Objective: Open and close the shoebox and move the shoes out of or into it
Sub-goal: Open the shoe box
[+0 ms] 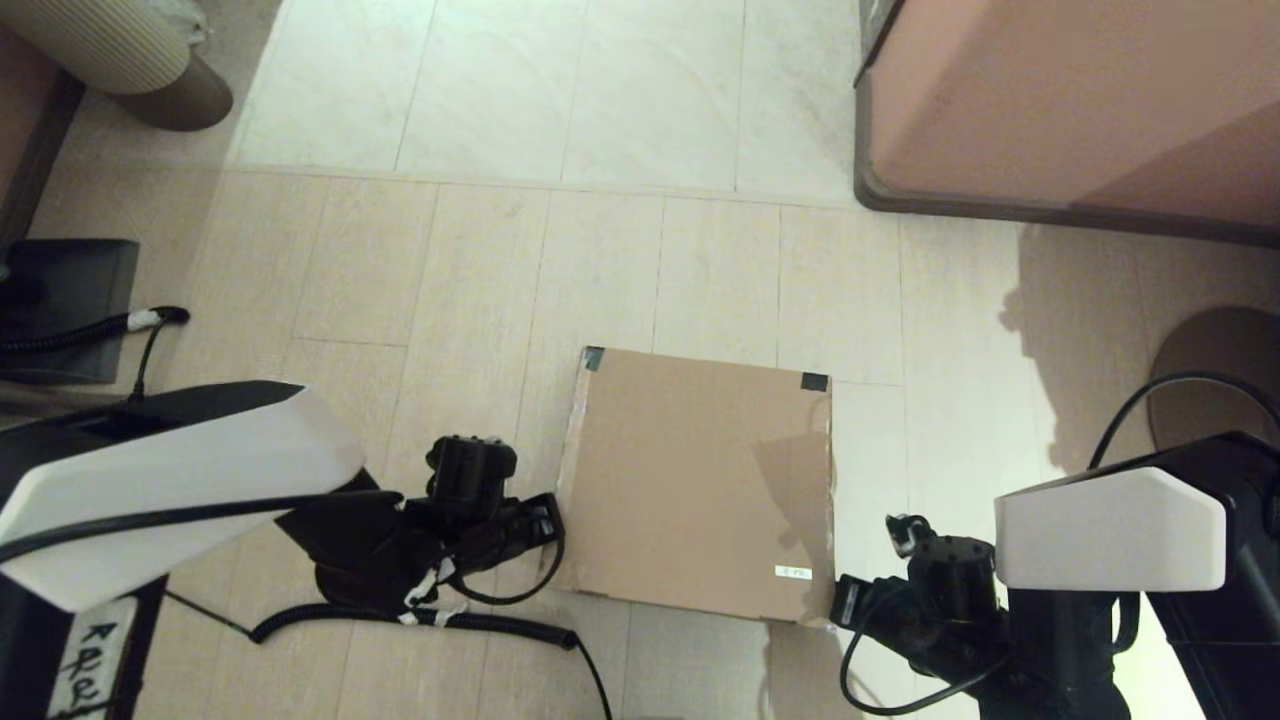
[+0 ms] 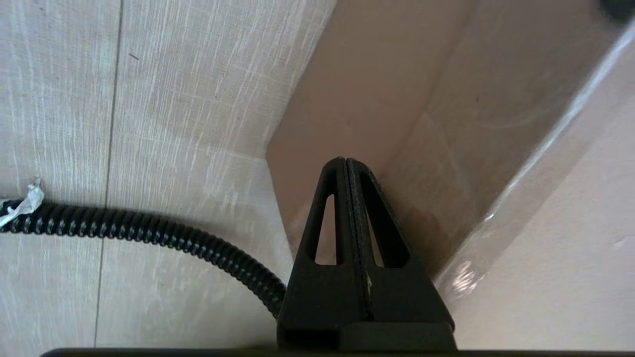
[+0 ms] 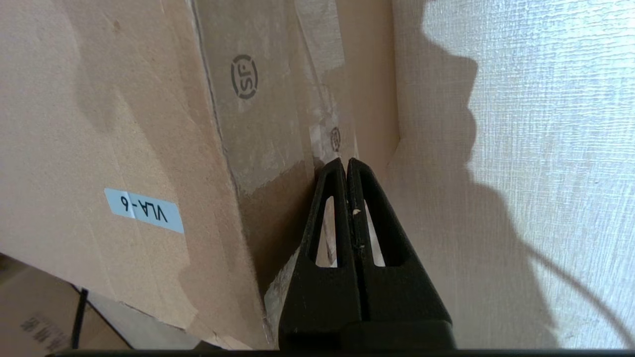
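Note:
The brown cardboard shoebox (image 1: 700, 480) sits on the floor with its lid down, black tape on the two far lid corners and a small white label (image 1: 793, 572) near the front right. My left gripper (image 1: 553, 517) is shut and empty, low beside the box's left wall (image 2: 357, 99); in the left wrist view its tips (image 2: 346, 161) rest close to that wall. My right gripper (image 1: 842, 598) is shut and empty at the front right corner, its tips (image 3: 346, 161) against the right side wall (image 3: 268, 114) below the labelled lid (image 3: 74, 124). The shoes are hidden.
A large pinkish cabinet (image 1: 1070, 100) stands at the back right. A ribbed beige round object (image 1: 130, 50) and a dark flat thing (image 1: 70, 300) sit on the left. A black coiled cable (image 1: 420, 615) lies by the left arm. A round brown base (image 1: 1215, 370) is far right.

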